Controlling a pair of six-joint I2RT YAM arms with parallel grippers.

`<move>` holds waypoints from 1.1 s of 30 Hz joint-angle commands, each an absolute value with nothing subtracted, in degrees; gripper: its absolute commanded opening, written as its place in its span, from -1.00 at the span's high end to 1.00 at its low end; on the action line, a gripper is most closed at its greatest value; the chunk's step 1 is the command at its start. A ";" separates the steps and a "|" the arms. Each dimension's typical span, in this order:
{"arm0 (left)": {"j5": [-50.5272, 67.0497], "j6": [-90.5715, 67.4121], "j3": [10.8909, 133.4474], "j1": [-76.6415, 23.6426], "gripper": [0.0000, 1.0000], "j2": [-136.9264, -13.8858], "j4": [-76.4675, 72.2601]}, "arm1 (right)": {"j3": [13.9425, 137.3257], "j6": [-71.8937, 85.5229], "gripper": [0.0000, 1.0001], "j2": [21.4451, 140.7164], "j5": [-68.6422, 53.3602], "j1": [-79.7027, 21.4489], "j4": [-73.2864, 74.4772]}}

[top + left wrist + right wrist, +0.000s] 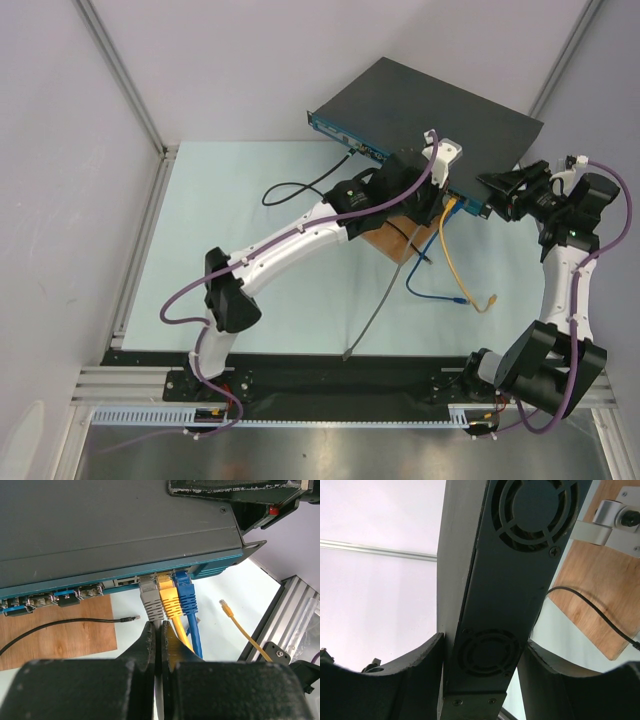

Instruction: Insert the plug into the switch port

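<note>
At the table's back, just right of centre: the switch point(430, 105) lies angled, its teal port face toward the arms.
Right gripper point(482, 680): clamped across the switch's fan end, apparently bracing it against the push.
Left gripper point(159, 645): pinching the grey cable point(385, 290) just behind the grey plug point(150, 600) for a straight drive.
Grey plug: in its port beside the yellow plug point(169, 600), apparently seated.

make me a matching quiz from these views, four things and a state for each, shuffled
Things:
1. grey cable
2. blue cable
3. black cable
4. switch

States:
a. clamped at its end by the right gripper
b. plugged in, rightmost of three in the left wrist view
c. near end unplugged, crossing the wooden board
d. plugged in and pinched by the left gripper

Pairs: 1-d, 2-b, 3-c, 4-a
</note>
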State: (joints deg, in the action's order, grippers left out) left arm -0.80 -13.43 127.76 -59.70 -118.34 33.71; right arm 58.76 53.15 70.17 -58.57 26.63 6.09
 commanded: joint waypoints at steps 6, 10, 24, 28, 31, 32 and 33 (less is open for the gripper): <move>-1.66 -11.78 131.48 -57.66 0.99 -122.87 16.88 | 57.74 50.89 1.00 68.99 -60.12 22.33 4.40; -2.02 -11.25 134.38 -57.22 1.00 -124.54 17.40 | 58.01 51.07 1.00 68.82 -60.21 21.80 4.22; 1.41 -7.39 117.61 -57.04 0.46 -111.20 15.38 | 63.80 46.32 1.00 73.65 -61.26 25.84 8.00; 1.23 -4.31 110.59 -56.95 0.39 -105.39 17.22 | 66.26 45.18 1.00 74.79 -62.05 26.63 8.35; 1.93 -1.50 105.76 -56.87 0.12 -100.22 20.03 | 67.23 43.60 1.00 75.50 -62.49 27.16 9.66; 2.19 -0.80 104.43 -56.78 -0.03 -98.54 21.52 | 67.76 42.98 0.98 75.67 -62.66 27.25 10.10; 3.42 -0.18 102.76 -56.69 -0.12 -96.96 22.14 | 68.02 42.46 0.95 76.02 -63.01 27.51 10.54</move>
State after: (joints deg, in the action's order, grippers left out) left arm 2.22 -4.32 105.67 -57.60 -105.45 21.21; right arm 64.27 48.25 74.63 -63.75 27.75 13.74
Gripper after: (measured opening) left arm 0.525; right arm 0.587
